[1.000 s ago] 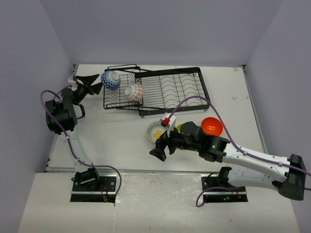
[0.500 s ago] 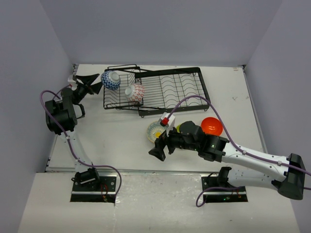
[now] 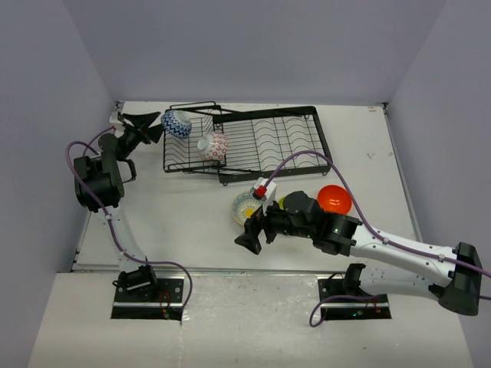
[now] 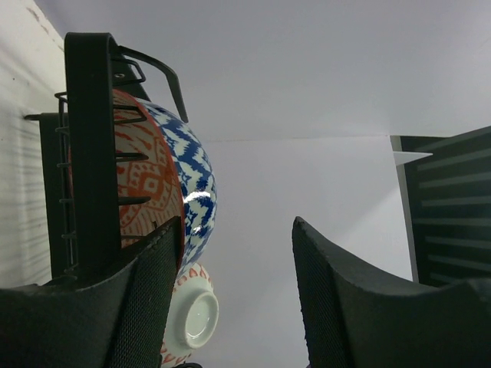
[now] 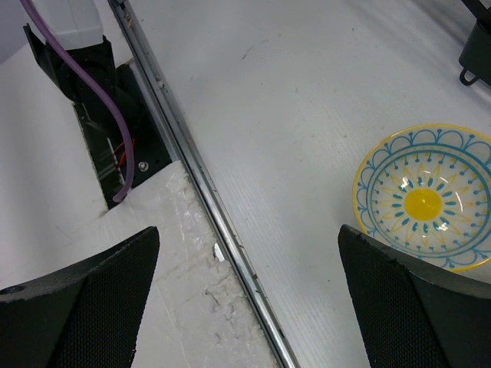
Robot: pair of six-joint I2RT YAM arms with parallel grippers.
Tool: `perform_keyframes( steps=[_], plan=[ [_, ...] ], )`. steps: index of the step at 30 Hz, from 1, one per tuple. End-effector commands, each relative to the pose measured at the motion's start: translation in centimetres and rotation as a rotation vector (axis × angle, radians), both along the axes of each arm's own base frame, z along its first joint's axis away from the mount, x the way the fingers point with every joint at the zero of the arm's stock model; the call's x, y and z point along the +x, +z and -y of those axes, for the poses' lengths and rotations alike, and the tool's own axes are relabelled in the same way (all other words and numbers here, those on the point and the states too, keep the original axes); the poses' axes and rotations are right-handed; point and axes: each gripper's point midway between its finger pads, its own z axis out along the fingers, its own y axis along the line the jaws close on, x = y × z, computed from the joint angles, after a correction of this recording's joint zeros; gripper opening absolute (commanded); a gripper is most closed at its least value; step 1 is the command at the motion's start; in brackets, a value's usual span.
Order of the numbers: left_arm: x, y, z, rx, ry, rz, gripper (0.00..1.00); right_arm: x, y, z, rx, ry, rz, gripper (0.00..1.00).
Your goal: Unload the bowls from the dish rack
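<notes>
The black wire dish rack [image 3: 261,138] lies at the back of the table. A blue-patterned bowl [image 3: 176,123] stands on edge at its left end, and a red-and-white bowl [image 3: 212,146] sits just right of it. My left gripper [image 3: 149,126] is open and empty, its tips right by the blue bowl. In the left wrist view the blue bowl [image 4: 193,178] is beside the left finger [image 4: 146,299], with the red-and-white bowl [image 4: 189,318] behind. The cream bowl [image 3: 246,207], lime green bowl [image 3: 283,202] and orange bowl [image 3: 334,198] sit on the table. My right gripper [image 3: 249,238] is open and empty.
The rack's wire frame [image 4: 96,153] fills the left of the left wrist view. The right wrist view shows the cream bowl [image 5: 426,203] at right, the table's metal front rail [image 5: 215,222], and the left arm's base plate with a purple cable [image 5: 100,130]. Grey walls enclose the table.
My left gripper has shifted toward the back and closer to the blue bowl. The right arm has hardly moved.
</notes>
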Motion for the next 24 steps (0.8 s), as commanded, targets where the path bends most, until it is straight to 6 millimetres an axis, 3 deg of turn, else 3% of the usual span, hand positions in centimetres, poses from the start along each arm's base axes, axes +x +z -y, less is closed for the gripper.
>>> perform_keyframes(
  steps=[1,11,24],
  plan=[
    [-3.8,7.6,1.8,0.155,-0.010,0.525,0.60,0.0,2.5,-0.8,0.057,0.028,0.037,0.99],
    [-2.6,6.1,2.1,0.121,-0.005,0.499,0.57,0.1,2.3,-0.8,0.046,0.023,0.036,0.99],
    [-1.1,5.6,3.2,0.096,-0.017,0.506,0.52,0.2,2.3,-0.7,0.045,0.018,0.039,0.99]
  ],
)
